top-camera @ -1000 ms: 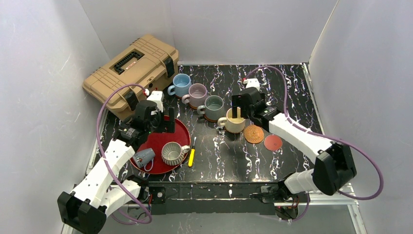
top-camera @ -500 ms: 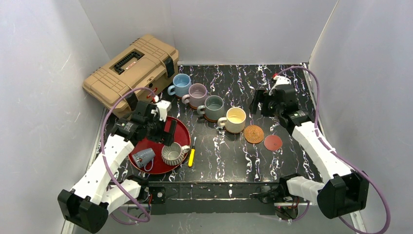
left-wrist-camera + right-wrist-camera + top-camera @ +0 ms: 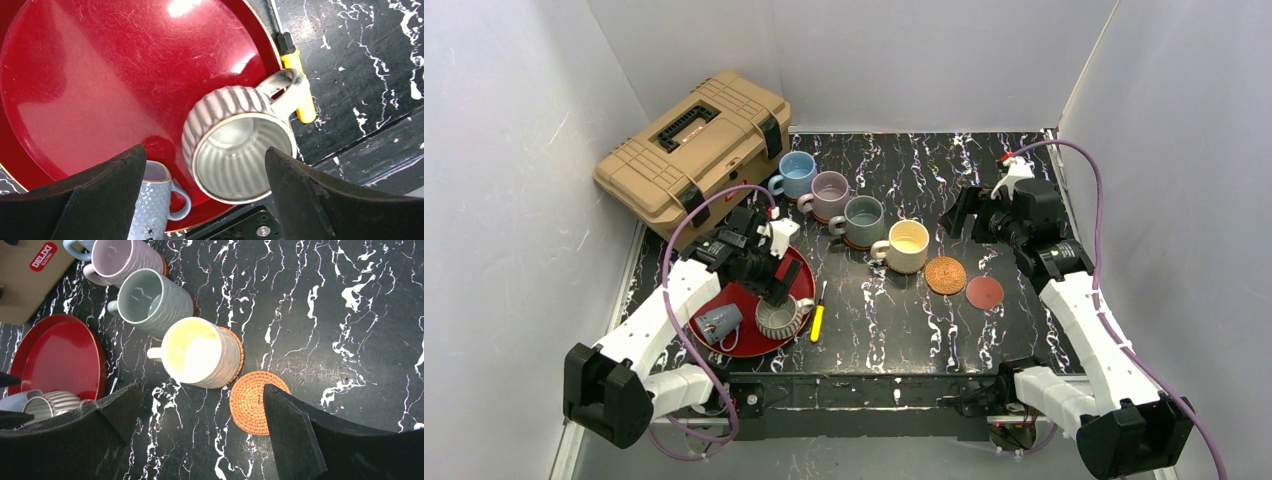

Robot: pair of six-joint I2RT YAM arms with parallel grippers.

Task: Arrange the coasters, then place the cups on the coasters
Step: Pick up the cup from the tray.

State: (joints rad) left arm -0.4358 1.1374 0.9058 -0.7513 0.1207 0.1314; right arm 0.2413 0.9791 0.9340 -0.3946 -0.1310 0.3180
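Observation:
Four cups stand in a diagonal row: light blue (image 3: 797, 173), mauve (image 3: 830, 194), grey-green (image 3: 863, 220) and cream-yellow (image 3: 908, 245). The cream-yellow cup (image 3: 197, 352) sits on a woven coaster (image 3: 239, 351). A bare woven coaster (image 3: 945, 275) and a flat red coaster (image 3: 984, 292) lie to its right. The ribbed cup (image 3: 237, 150) stands upright and a small pale grey cup (image 3: 150, 205) lies tipped on the red tray (image 3: 100, 85). My left gripper (image 3: 204, 152) is open, one finger over the ribbed cup's opening and the other outside its rim, without touching it. My right gripper (image 3: 202, 390) hangs open and empty near the cream-yellow cup.
A tan toolbox (image 3: 694, 140) sits at the back left. A yellow-handled screwdriver (image 3: 818, 322) lies just right of the tray. White walls close in three sides. The table's near edge runs just below the tray (image 3: 749, 300).
My left gripper came down and toward the near edge, over the ribbed cup, and its jaws narrowed a little. My right arm pulled back and to the right, away from the cream-yellow cup.

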